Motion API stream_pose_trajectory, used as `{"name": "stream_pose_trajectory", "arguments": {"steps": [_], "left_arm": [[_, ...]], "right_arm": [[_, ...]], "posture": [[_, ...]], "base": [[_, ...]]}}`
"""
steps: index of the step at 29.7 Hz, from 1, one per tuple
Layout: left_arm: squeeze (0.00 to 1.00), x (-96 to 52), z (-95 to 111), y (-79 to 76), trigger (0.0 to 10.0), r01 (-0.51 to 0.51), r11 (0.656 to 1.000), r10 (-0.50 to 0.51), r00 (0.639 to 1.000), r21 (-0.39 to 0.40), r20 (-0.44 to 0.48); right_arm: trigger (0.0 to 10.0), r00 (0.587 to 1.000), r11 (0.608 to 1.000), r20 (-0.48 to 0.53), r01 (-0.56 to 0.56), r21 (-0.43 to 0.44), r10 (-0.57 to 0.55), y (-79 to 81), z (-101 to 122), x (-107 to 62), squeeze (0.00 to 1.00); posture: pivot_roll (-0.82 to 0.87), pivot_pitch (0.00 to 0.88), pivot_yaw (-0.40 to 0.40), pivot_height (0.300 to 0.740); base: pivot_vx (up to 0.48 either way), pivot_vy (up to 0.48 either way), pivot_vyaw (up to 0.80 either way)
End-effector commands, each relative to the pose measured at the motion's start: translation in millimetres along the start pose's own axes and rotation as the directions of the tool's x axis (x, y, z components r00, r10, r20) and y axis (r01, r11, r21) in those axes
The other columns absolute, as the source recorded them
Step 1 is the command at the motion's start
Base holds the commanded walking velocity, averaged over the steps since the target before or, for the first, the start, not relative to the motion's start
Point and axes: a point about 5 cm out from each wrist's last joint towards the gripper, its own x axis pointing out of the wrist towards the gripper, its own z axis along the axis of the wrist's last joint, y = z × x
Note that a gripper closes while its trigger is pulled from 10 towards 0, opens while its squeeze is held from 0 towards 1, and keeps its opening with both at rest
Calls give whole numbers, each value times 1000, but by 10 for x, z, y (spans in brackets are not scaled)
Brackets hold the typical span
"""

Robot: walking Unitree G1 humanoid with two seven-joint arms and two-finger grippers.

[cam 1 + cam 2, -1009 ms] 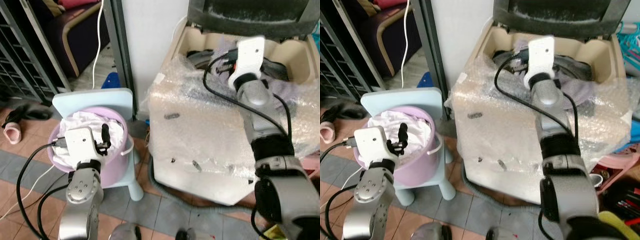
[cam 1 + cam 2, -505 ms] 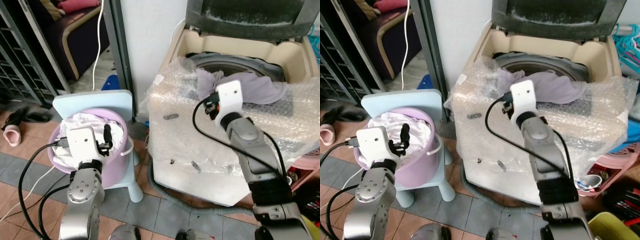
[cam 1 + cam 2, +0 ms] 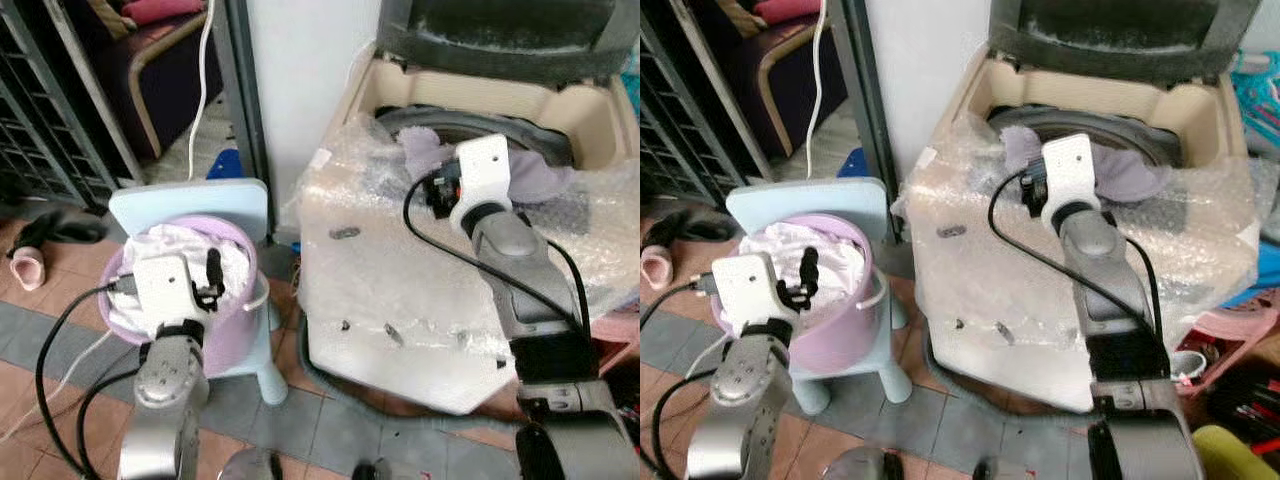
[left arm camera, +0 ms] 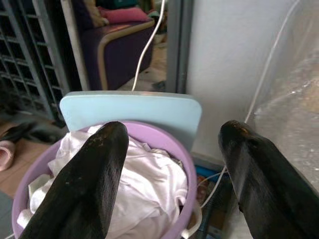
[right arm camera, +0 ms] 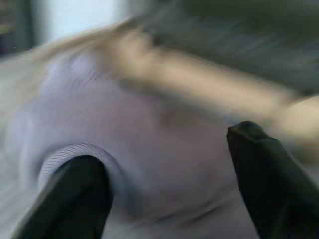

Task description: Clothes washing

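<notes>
While the lid of the washing machine (image 3: 500, 100) stands raised, the loading step is judged to be in hand: a lilac garment (image 3: 1120, 175) lies draped over the front rim of the drum opening, partly on the bubble wrap (image 3: 400, 260) that covers the machine's top and front, and has not dropped inside. The right gripper (image 5: 169, 174) is at that garment, its two black fingers (image 5: 75, 199) spread to either side of the cloth, which lies between them; the wrist view is blurred, so whether the fingers touch the fabric cannot be told, but nothing is pinched.

At the robot's left, a purple bucket (image 3: 235, 330) sits on a pale blue child's chair (image 3: 190, 205) and holds white laundry (image 4: 144, 184) heaped to the rim. The left gripper (image 4: 172, 174) hangs just above the bucket with its fingers set wide apart, gripping nothing.

Judgement on the next move: the right fingers need to close on a fold of the lilac garment, lift it clear of the rim and the bubble wrap, and release it over the drum. The wrap may snag or lift with the cloth. The white load in the bucket is yet to be transferred
</notes>
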Motion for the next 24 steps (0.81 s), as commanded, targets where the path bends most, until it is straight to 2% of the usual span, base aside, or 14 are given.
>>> {"name": "stream_pose_trajectory", "arguments": {"steps": [1, 2, 4, 7, 9, 10, 13, 17, 18, 20, 24], "left_arm": [[0, 1, -3, 34, 10000, -27, 1000, 27, 1000, 8, -6], [0, -19, -6, 38, 10000, -32, 999, 32, 999, -4, -2], [0, -28, -6, 32, 10000, -31, 999, 31, 1000, -5, 1], [0, -30, -13, 28, 10000, -33, 999, 33, 999, 2, -2], [0, -27, -9, 39, 10000, -34, 999, 34, 999, 3, -4], [0, -27, -7, 46, 10000, -32, 999, 32, 999, 4, -6], [0, -22, -8, 44, 10000, -28, 1000, 28, 1000, 4, -9], [0, 2, -22, 11, 10000, -12, 1000, 12, 1000, 2, -21], [0, 11, -23, 2, 10000, -9, 1000, 8, 1000, -5, -20], [0, 15, -22, 0, 10000, -13, 1000, 12, 1000, -10, -21], [0, 16, -14, 12, 10000, -18, 1000, 18, 1000, -8, -18]], "right_arm": [[10000, 980, 990, 137, 143, -1, -141, -304, 345, 55, 1000], [10000, 986, 990, 94, 142, -27, -139, -350, 286, 55, 1000], [10000, 993, 993, 36, 113, -43, -111, -305, 150, 18, 1000], [10000, 993, 999, -118, 15, -49, -21, -65, -286, -200, 1000], [10000, 989, 999, -144, -36, -34, 31, 111, -435, -401, 1000], [10000, 991, 997, -120, -67, -39, 62, 214, -459, -523, 1000], [10000, 991, 993, -94, -97, -64, 91, 299, -482, -621, 1000], [10000, 993, 994, -42, -111, -5, 111, 388, -483, -728, 1000], [10000, 990, 990, 5, -138, 12, 137, 428, -426, -774, 1000], [10000, 983, 985, 66, -172, 18, 171, 489, -346, -837, 1000], [10000, 973, 979, 119, -203, 26, 199, 570, -264, -908, 1000]], "posture": [[8, 35, 32, 740], [13, 36, 21, 740], [12, 38, 21, 740], [13, 41, 21, 740], [11, 45, 26, 740], [6, 47, 33, 740], [3, 48, 35, 740], [-7, 49, 40, 740], [-9, 47, 41, 740], [-9, 46, 41, 740], [-1, 42, 41, 740]], "base": [[0, 0, 0], [0, 0, 0], [0, 0, 0], [0, 0, 0], [0, 0, 0], [0, 0, 0], [0, 0, 0], [0, 0, 0], [0, 0, 0], [0, 480, 0], [0, 480, 0]]}}
